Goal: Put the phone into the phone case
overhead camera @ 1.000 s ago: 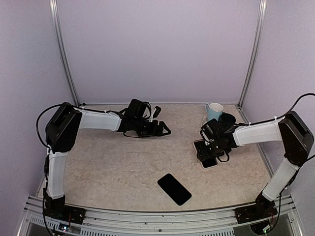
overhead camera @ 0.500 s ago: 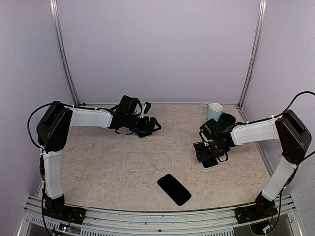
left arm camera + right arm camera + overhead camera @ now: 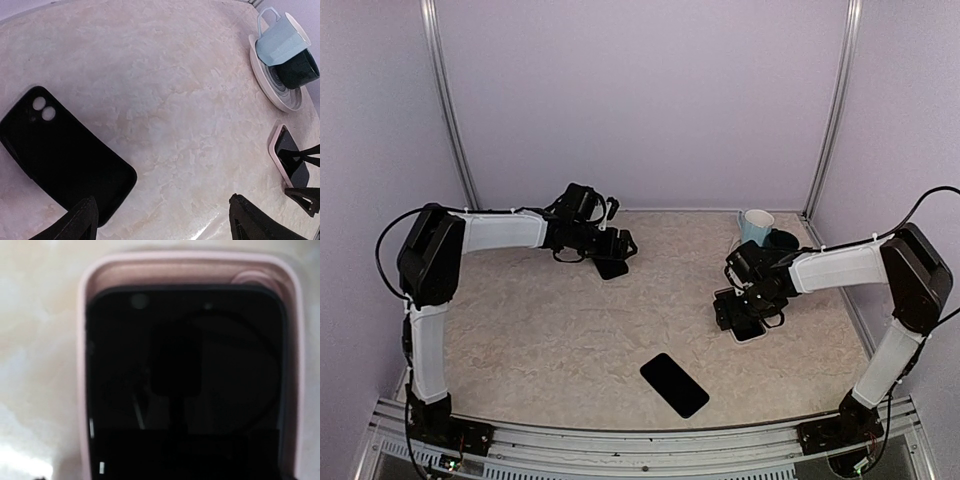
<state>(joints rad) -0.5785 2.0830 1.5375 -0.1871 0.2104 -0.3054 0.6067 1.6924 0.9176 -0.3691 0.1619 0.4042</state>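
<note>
Left gripper point(image 3: 163, 202): mine, open, fingers spread wide, hovering at the far left-centre of the table point(image 3: 550, 330).
Black case point(image 3: 60, 155): empty, lying flat just under and left of my left fingers, camera holes at its far end.
Loose phone point(image 3: 674, 385): dark, flat, near the front edge, well apart from both grippers.
Right gripper point(image 3: 745, 312): mine, low over a pink case point(image 3: 82, 365); wide open, holding nothing.
Second phone point(image 3: 185, 380): sits inside the pink case.
Mug point(image 3: 277, 37), dark cup point(image 3: 300, 70): together on a plate point(image 3: 270, 85), far right corner.
</note>
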